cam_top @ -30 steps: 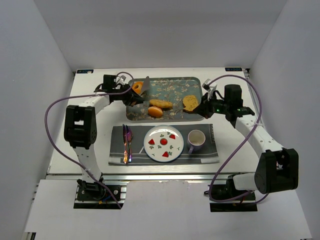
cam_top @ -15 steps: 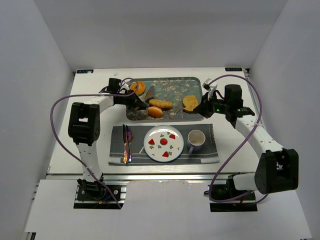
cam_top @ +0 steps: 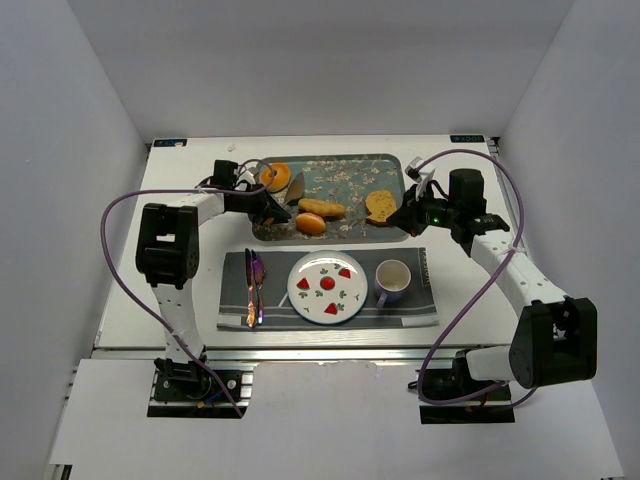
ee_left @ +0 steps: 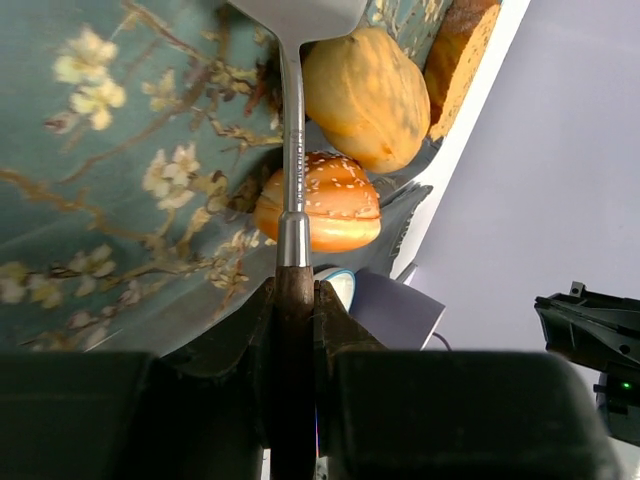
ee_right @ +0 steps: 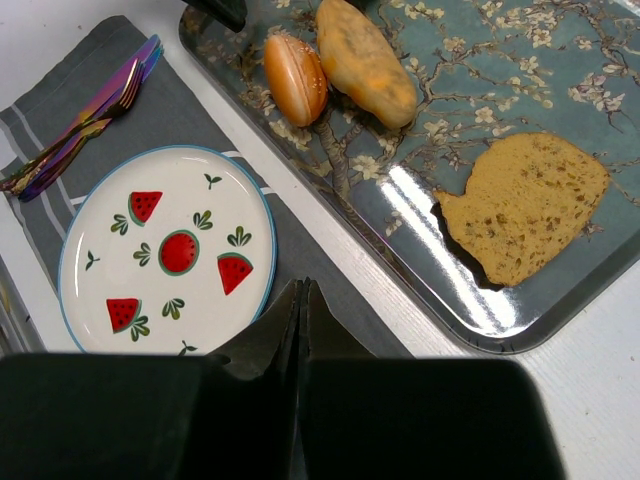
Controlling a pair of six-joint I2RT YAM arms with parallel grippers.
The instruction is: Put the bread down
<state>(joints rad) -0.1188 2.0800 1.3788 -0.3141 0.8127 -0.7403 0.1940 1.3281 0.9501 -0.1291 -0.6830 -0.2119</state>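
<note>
Bread (cam_top: 275, 177): golden-orange ring, lying in the far left corner of the floral tray (cam_top: 345, 175). A purple cable crosses part of it in the top view. It does not show in either wrist view.

Spatula (cam_top: 297, 186): blade just right of the bread, over the tray. Cannot tell whether the two touch.

Left gripper (ee_left: 295, 300): jaws clamped on the spatula's dark handle. The metal shaft runs straight out from between them, over the tray's pattern.

Also on the tray:
- oblong roll (ee_right: 365, 62), near the middle
- sesame bun (ee_right: 295, 78), touching the roll on its near side and close to the tray's near rim
- flat toast slice (ee_right: 525, 205), on the right side, well apart from the bread

Right gripper (ee_right: 302, 300): jaws pressed together with nothing between them. It hangs over the tray's near right corner.

Grey placemat (ee_right: 70, 90): on the counter (cam_top: 165, 180), just near of the tray. Left to right it carries:
- iridescent cutlery (ee_right: 90, 125)
- watermelon-print plate (ee_right: 205, 300), with no food on it
- mug (cam_top: 392, 280), just right of the plate
</note>
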